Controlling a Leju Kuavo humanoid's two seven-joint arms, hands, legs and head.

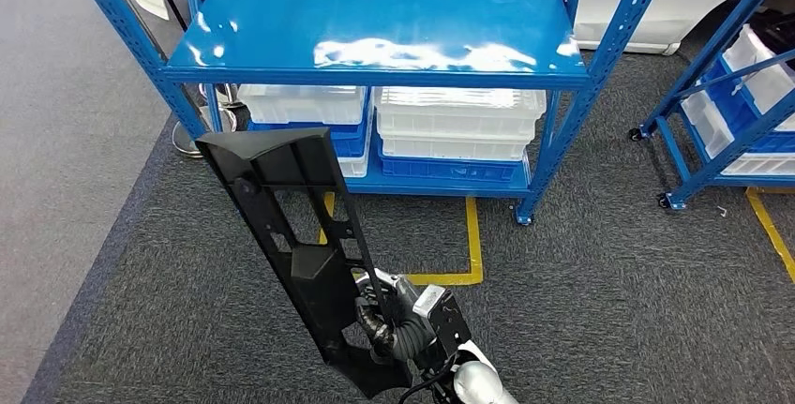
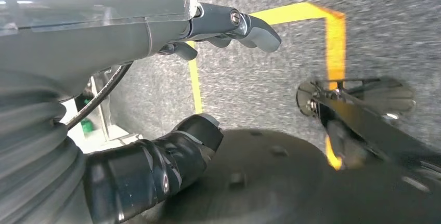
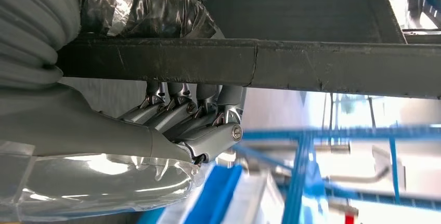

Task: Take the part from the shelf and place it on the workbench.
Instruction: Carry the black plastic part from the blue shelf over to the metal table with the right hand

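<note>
The part (image 1: 281, 207) is a long black plastic panel with cut-outs. It stands nearly upright, leaning to the left, in front of the blue shelf (image 1: 375, 34). My right hand (image 1: 398, 320) grips it near its lower end. In the right wrist view its fingers (image 3: 192, 115) curl under the part's dark edge (image 3: 291, 63) while the taped thumb lies over it. My left hand (image 2: 156, 31) hangs over the carpet, with its fingers (image 2: 244, 24) and thumb apart and nothing between them.
The shelf's top board is bare and glossy. White and blue bins (image 1: 459, 123) are stacked on its lower level. A second blue rack (image 1: 741, 95) on wheels stands at the right. Yellow tape (image 1: 473, 235) marks the grey carpet.
</note>
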